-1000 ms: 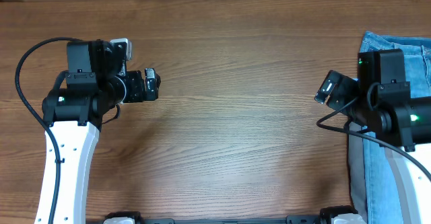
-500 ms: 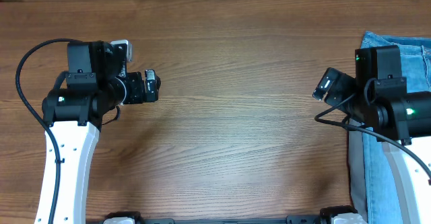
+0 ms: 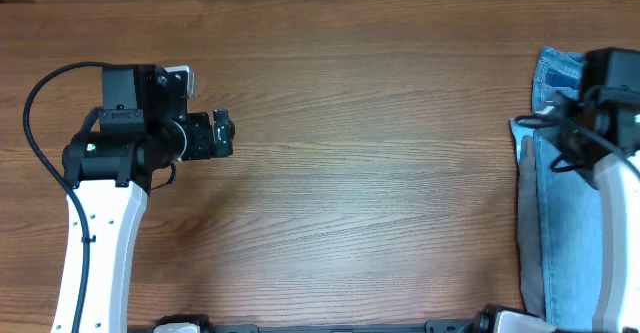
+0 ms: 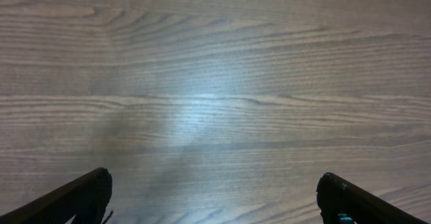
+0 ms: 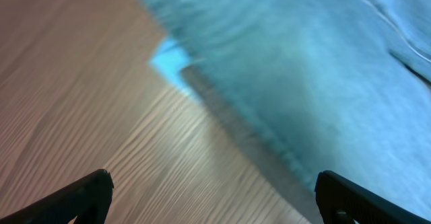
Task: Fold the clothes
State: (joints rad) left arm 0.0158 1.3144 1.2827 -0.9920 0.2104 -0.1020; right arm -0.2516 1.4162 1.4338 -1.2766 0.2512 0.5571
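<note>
- At the right edge of the table point(image 3: 350, 203) we see the jeans point(image 3: 558, 223), their long axis running from far side to near side; we cannot tell which end is the waist.
- We see the left gripper point(image 4: 215, 197) spread wide over bare wood, holding nothing.
- We see the right gripper point(image 5: 215, 197) spread wide above the jeans' edge, empty.

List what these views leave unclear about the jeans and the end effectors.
Overhead: the jeans run off the right edge; the right arm covers part.
Right wrist: blur smears the jeans beyond the right end effector.
Overhead: that end effector hides beneath its arm.
Left wrist: left end effector cut by bottom edge; only fingertips show.
</note>
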